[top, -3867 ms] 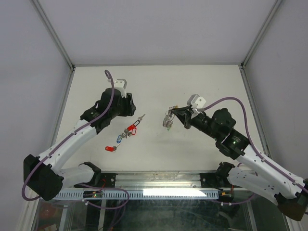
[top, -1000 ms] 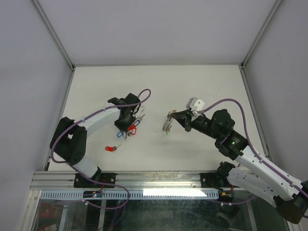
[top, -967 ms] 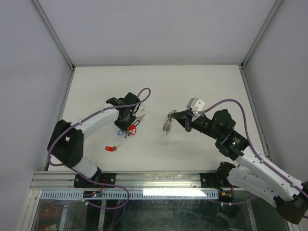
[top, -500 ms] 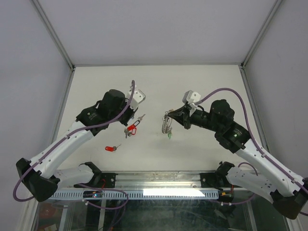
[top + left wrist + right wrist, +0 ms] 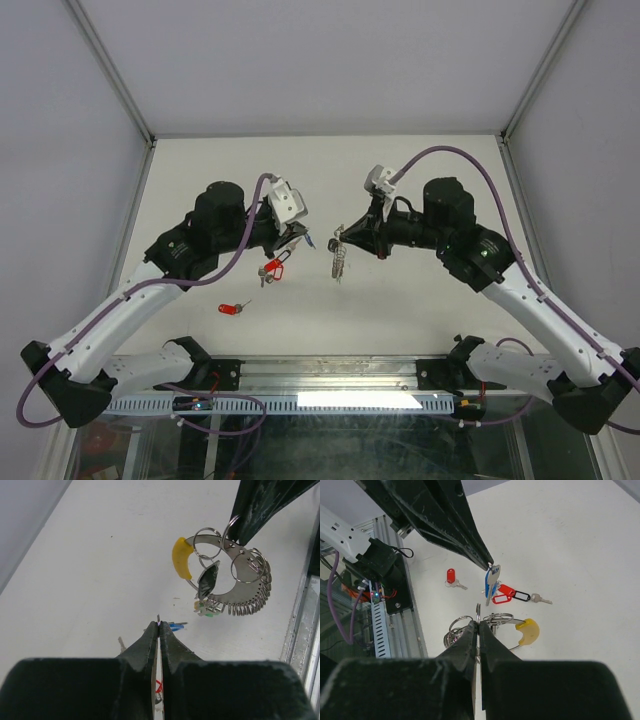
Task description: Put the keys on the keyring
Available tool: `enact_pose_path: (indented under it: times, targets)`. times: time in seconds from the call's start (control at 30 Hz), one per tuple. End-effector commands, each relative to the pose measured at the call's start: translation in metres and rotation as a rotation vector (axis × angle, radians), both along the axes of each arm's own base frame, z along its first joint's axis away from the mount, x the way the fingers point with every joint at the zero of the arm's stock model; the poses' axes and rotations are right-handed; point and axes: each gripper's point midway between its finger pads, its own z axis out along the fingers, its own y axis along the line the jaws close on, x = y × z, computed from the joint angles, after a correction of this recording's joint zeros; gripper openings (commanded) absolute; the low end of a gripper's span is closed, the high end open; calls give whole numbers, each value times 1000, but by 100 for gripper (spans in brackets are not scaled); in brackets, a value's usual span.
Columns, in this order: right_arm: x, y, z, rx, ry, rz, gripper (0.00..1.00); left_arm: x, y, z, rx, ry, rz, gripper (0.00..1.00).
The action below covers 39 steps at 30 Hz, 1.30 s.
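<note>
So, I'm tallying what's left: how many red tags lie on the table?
3: one lone red tag nearest the arm bases, two overlapping in the cluster by the left gripper's blue-tagged key; others may be hidden there.

Bright, even, diffuse light floods the white tabletop (image 5: pixel 420 170), and the shadows under the arms are faint and soft. A hot white glare strip burns along the silver aluminium rail (image 5: pixel 370 400) at the near edge. On the left wrist camera the black left claw (image 5: pixel 158 626) looms blurred up close, while the thin silver wire keyring (image 5: pixel 206 529) glints sharp. On the right wrist camera the black right claw (image 5: pixel 478 622) is soft too. The small silver key with a blue plastic tag (image 5: pixel 492 577) reads crisp, and the tabletop is nearly washed out.
</note>
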Motion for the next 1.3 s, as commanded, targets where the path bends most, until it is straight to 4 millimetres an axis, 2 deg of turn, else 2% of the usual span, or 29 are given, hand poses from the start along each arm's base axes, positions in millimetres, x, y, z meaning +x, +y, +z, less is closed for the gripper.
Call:
enact_pose_path:
  times: [0.0, 0.17, 0.43, 0.77, 1.27]
  targets:
    - [-1, -4, 32, 43, 0, -32, 0, -7, -26, 51, -115, -131, -92, 0]
    - [0, -7, 29, 17, 54, -68, 0, -16, -42, 56, -109, -192, -143, 0]
    - [5, -7, 29, 6, 142, -125, 0, -18, -46, 63, -126, -327, -182, 0]
    - [7, -4, 39, 55, 168, -143, 0, -25, -49, 51, -74, -426, -282, 0]
    - [17, 0, 43, 110, 142, -174, 0, -37, -56, 50, -73, -435, -370, 0]
